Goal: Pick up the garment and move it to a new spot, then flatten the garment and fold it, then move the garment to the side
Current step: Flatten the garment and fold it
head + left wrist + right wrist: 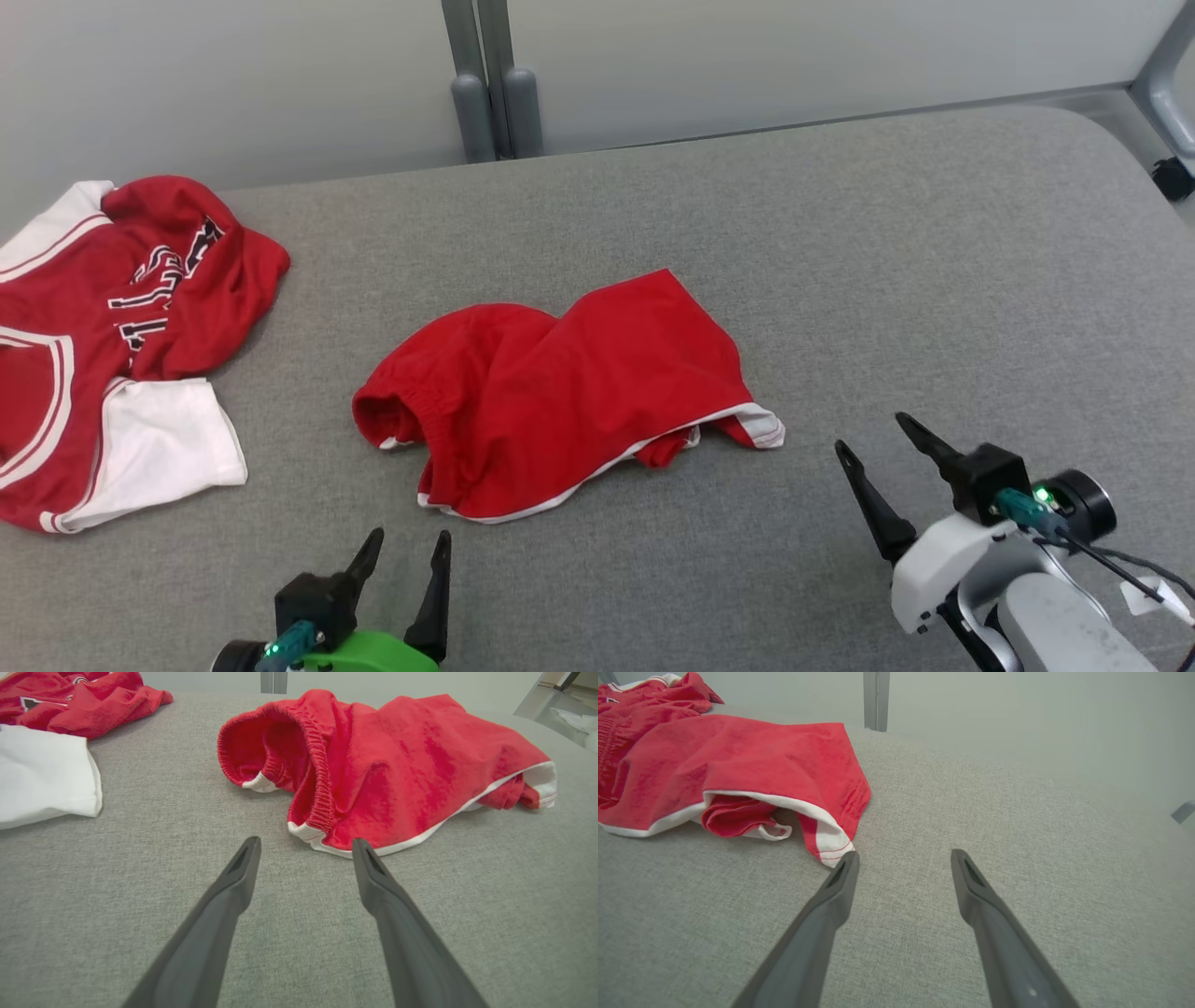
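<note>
Crumpled red shorts with white trim (569,392) lie in the middle of the grey table (840,261), waistband toward the left. In the left wrist view the shorts (383,765) bunch just beyond my left gripper (306,844), which is open and holds nothing. That left gripper (408,543) sits near the table's front edge, just short of the shorts' near hem. To the right of the shorts, my right gripper (873,434) is open too. Its wrist view puts the shorts' white-trimmed corner (826,840) beside the left fingertip of the right gripper (903,856).
A red and white jersey with dark lettering (112,345) lies spread at the table's left edge, also seen as the jersey (46,742) in the left wrist view. Grey posts (490,84) stand behind the table. A caster (1174,177) shows at the far right.
</note>
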`<state>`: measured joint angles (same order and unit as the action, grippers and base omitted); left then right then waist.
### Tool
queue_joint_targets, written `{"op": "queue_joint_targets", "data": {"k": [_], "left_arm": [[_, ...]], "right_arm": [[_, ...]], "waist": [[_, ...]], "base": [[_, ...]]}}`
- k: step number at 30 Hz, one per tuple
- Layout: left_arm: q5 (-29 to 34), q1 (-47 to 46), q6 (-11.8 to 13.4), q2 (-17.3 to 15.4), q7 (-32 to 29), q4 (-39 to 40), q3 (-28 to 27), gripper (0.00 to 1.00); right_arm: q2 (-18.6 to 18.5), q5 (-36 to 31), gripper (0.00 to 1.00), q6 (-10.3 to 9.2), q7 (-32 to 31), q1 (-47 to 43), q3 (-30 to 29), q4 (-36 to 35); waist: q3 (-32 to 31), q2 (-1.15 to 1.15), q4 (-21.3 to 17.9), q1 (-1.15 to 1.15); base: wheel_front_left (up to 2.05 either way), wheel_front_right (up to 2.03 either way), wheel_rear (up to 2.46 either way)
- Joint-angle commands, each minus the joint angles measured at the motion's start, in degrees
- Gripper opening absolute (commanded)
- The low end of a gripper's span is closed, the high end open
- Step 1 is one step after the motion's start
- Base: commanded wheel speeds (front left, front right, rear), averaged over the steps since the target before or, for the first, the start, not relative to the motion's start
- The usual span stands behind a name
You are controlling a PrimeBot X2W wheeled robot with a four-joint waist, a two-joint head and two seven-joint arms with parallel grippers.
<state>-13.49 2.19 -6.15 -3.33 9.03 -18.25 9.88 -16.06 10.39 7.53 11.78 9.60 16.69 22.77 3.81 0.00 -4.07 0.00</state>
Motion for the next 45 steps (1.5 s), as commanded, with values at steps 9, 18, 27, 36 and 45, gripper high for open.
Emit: {"op": "queue_joint_targets", "data": {"k": [9,18,27,36,45], "left_arm": [[0.4,-10.5,-0.8,-1.9,-5.7,-4.6,2.5,1.0],[-0.4,-13.4,-1.0,-2.4,-6.7,-5.7,4.8,1.0],[-1.3,-14.8,-1.2,-3.1,-6.7,-6.7,6.4,0.71],[-9.4,-12.5,-1.4,-3.2,-9.2,-1.0,8.5,0.0],[-22.7,-5.8,0.0,-4.5,-19.1,28.0,6.8,0.0]], "right_arm": [[-4.9,9.9,1.0,-0.08,-4.0,13.2,16.5,5.7],[-5.2,13.9,1.0,-0.08,-0.2,17.5,22.3,9.3],[-4.8,15.4,0.32,-0.08,2.5,20.2,26.4,11.5],[-6.9,19.1,0.0,-0.08,3.5,19.1,23.2,8.1],[-13.9,21.1,0.0,-0.08,3.4,8.7,7.6,-13.8]], "waist": [[7.8,0.0,0.4,0.0],[10.0,0.0,1.1,0.0],[10.7,0.0,0.8,0.0],[9.4,0.0,0.2,0.0],[7.5,0.0,-1.4,0.0]], "base": [[0.0,0.0,0.0],[0.0,0.0,0.0],[0.0,0.0,0.0],[0.0,0.0,0.0],[0.0,0.0,0.0]]}}
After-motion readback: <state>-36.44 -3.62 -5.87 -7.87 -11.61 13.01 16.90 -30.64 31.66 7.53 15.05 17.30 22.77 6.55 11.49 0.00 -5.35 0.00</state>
